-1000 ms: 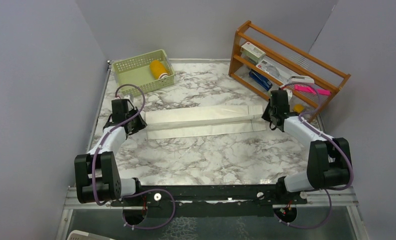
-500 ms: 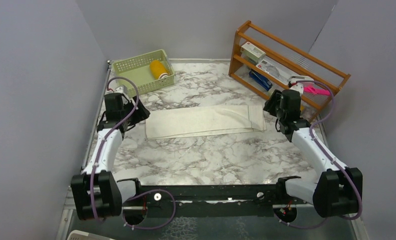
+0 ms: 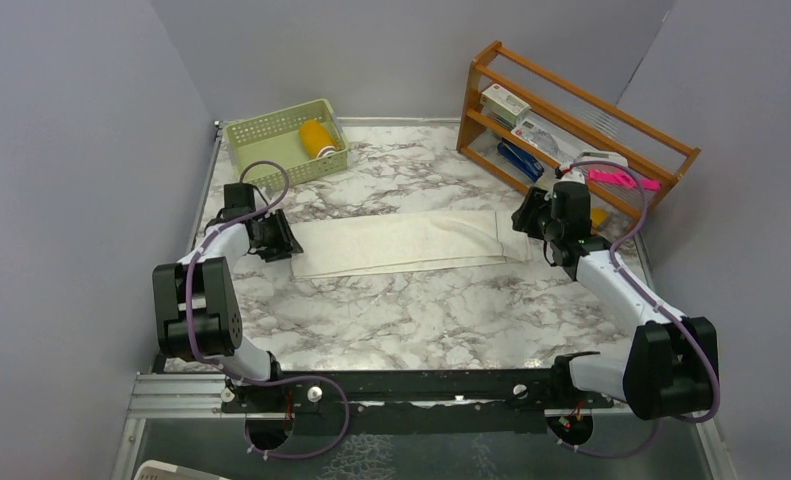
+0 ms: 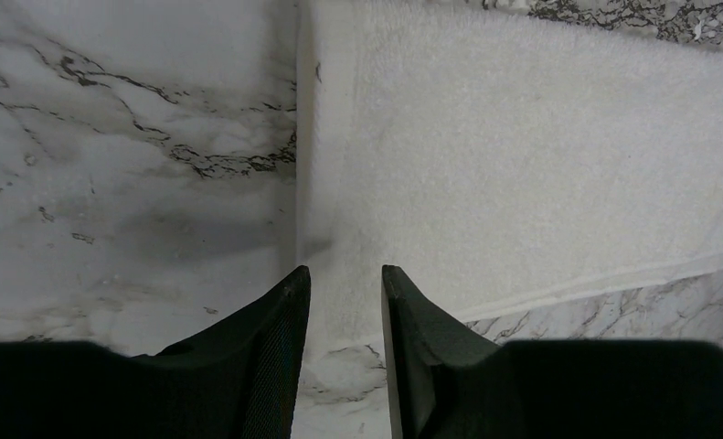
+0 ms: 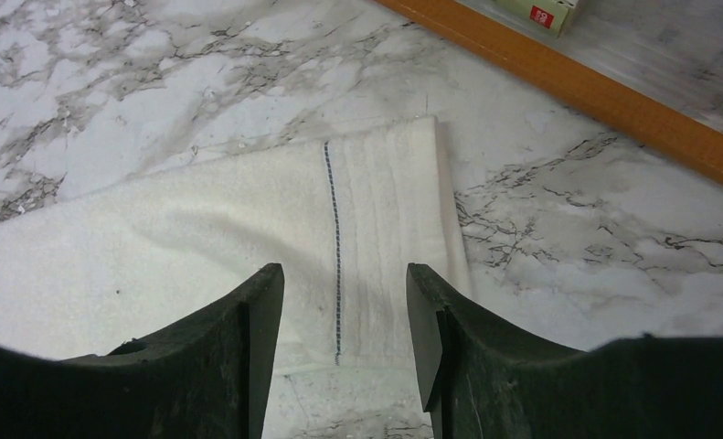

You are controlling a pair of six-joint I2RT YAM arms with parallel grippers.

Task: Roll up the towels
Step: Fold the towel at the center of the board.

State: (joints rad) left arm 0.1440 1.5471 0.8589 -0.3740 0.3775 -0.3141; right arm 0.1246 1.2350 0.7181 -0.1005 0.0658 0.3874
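Note:
The cream-white towel [image 3: 401, 243] lies folded into a long flat strip across the middle of the marble table. My left gripper [image 3: 281, 238] is open and empty at the strip's left end; in the left wrist view the towel [image 4: 522, 174] lies just beyond the gripper [image 4: 345, 272], near its corner. My right gripper [image 3: 524, 222] is open and empty above the strip's right end; the right wrist view shows the gripper [image 5: 344, 270] over the towel end [image 5: 248, 238] with its stitched line. The mustard-yellow towel [image 3: 317, 138] sits rolled in the green basket.
A green basket [image 3: 261, 150] stands at the back left. A wooden rack [image 3: 571, 115] with boxes and small items stands at the back right, close behind my right arm; its lower rail [image 5: 577, 82] shows in the right wrist view.
The towel strip's upper layer now lies flat over nearly all of the lower one. Both grippers opened wider; the left one is now a little lower, the right one higher.

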